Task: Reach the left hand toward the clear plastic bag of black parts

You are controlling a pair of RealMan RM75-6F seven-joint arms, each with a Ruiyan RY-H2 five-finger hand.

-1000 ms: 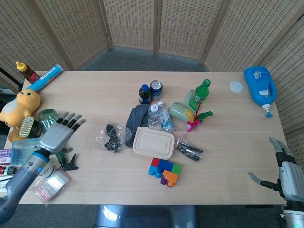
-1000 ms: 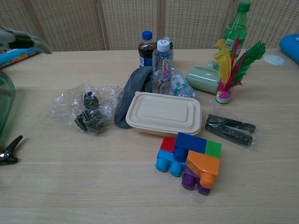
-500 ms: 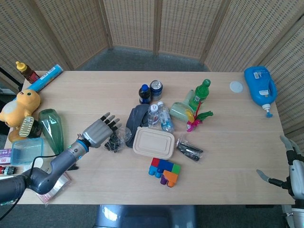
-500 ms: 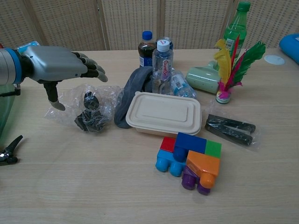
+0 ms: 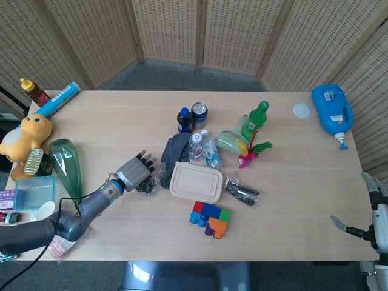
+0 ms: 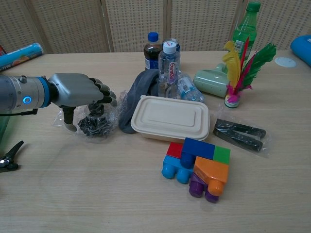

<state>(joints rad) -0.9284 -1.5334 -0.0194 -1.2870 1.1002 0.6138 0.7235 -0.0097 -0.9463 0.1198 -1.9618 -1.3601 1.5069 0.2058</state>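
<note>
The clear plastic bag of black parts point(image 6: 95, 125) lies crumpled on the table, just left of a beige lidded box point(image 6: 170, 118). My left hand point(image 6: 77, 92) hovers low over the bag's top, palm down and fingers spread forward. Its thumb points down beside the bag's left edge, and nothing is gripped. In the head view the left hand point(image 5: 134, 171) covers most of the bag point(image 5: 145, 185). My right hand point(image 5: 379, 215) shows only at the lower right edge of the head view, off the table, with its fingers apart and empty.
A grey cloth point(image 6: 138, 92) and bottles point(image 6: 168, 63) stand to the right of the bag. Coloured blocks point(image 6: 197, 165) and a bag of black pens point(image 6: 240, 133) lie to the right. A green bottle point(image 5: 66, 170) and a black clip point(image 6: 8, 158) lie to the left.
My left hand has swept in from the far left and come down over the bag, its arm now stretched across the table. The right hand has barely shifted.
</note>
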